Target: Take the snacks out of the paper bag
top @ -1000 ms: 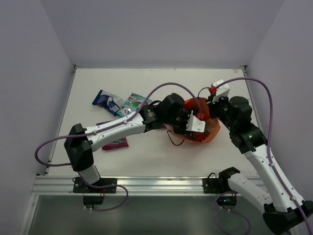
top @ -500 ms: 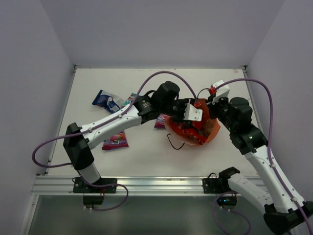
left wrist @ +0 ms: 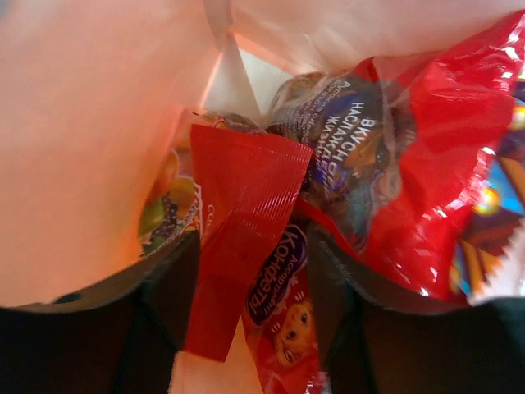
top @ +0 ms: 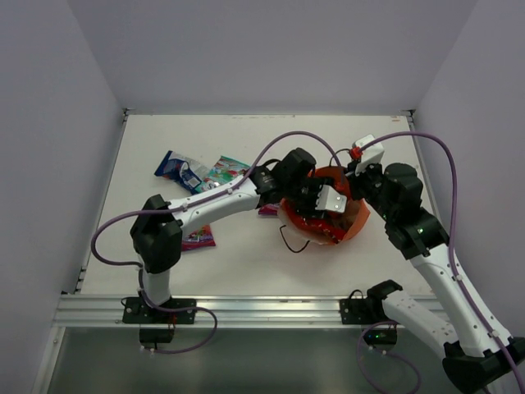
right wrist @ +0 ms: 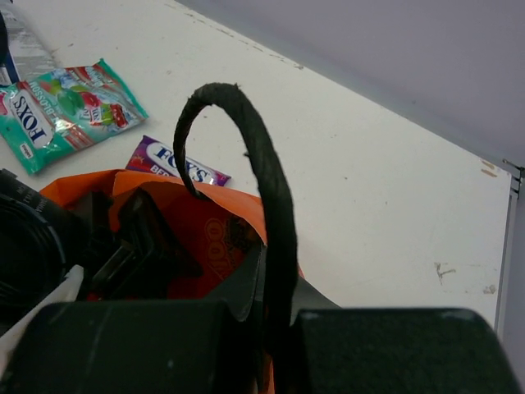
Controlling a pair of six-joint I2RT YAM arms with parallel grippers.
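Left claw point(left wrist: 254, 246) deeper in bag point(top: 357, 220), open around small red packet point(left wrist: 246, 189), right claw point(right wrist: 275, 316) clamping handle point(right wrist: 267, 180)

Orange bag point(top: 358, 222) holds red packets point(left wrist: 246, 238); teal packet point(top: 225, 171), blue packet point(top: 175, 167) outside.

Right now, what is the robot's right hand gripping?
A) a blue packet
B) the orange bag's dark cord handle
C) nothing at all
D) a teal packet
B: in the right wrist view the right hand is shut on the cord handle, whose loop rises from between its fingers above the orange bag.
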